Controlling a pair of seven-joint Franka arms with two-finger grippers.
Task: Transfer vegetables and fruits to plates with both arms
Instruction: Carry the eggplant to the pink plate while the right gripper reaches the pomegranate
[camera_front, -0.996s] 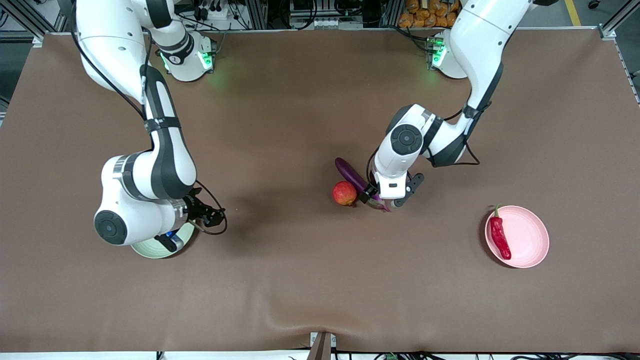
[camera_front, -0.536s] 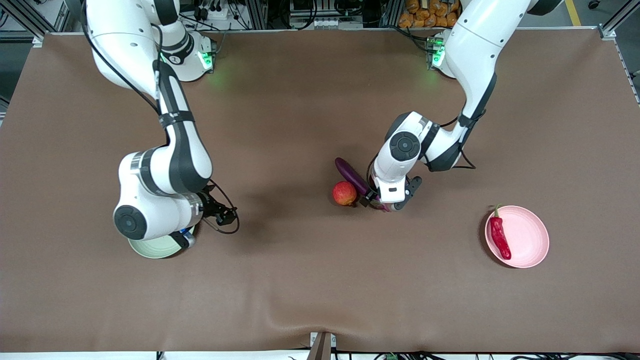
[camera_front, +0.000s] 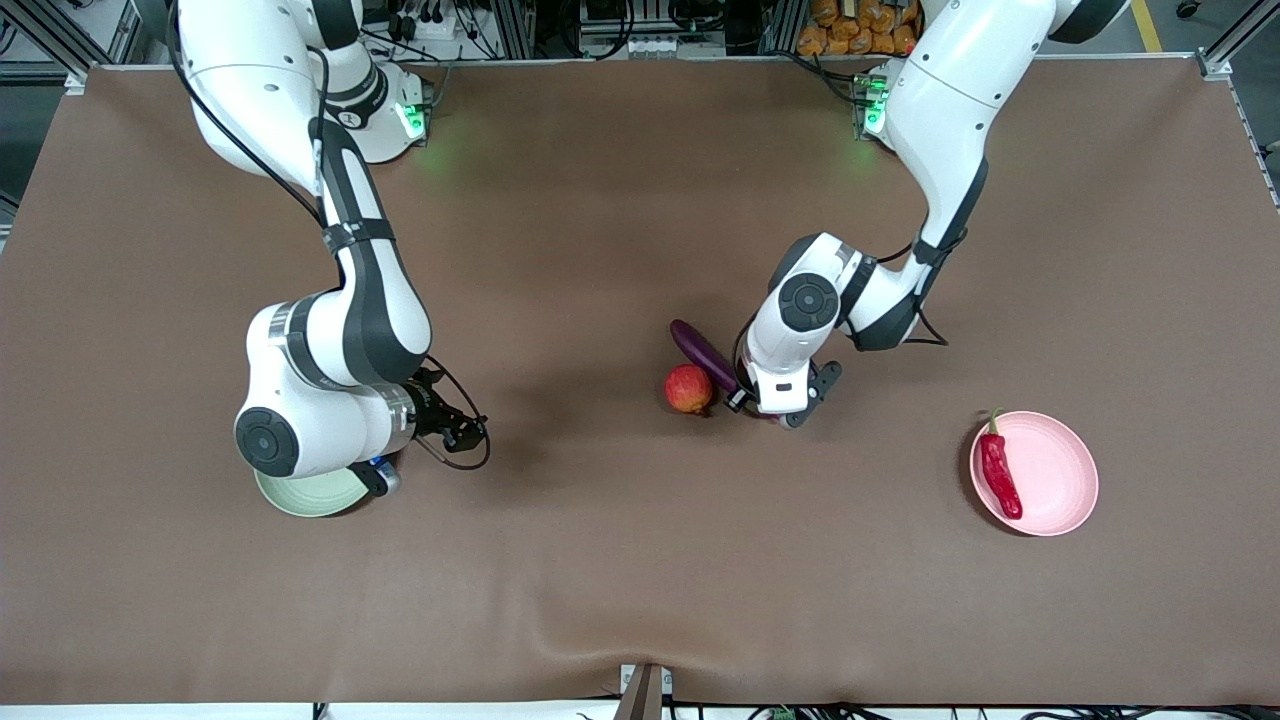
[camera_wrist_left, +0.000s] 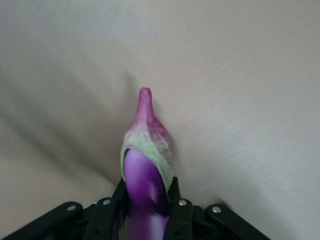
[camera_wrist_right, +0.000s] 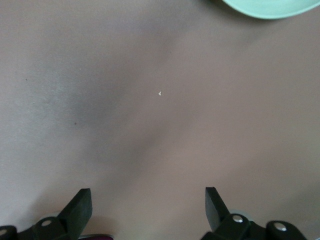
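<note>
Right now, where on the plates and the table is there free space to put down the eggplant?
The pink plate is bare except for the chili pepper along its rim. Bare cloth lies between that plate and the left gripper, which is shut on the eggplant. It is crowded beside the apple. The open right gripper hangs beside the green plate.

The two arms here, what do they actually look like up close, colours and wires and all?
Both arms, the left arm and the right arm, are glossy white rounded shells with dark grey joints and round dark caps. Thin black cables loop along them. Green lights glow at their bases. The left gripper and the right gripper are small and black, each with two flat fingers and silver screws.
</note>
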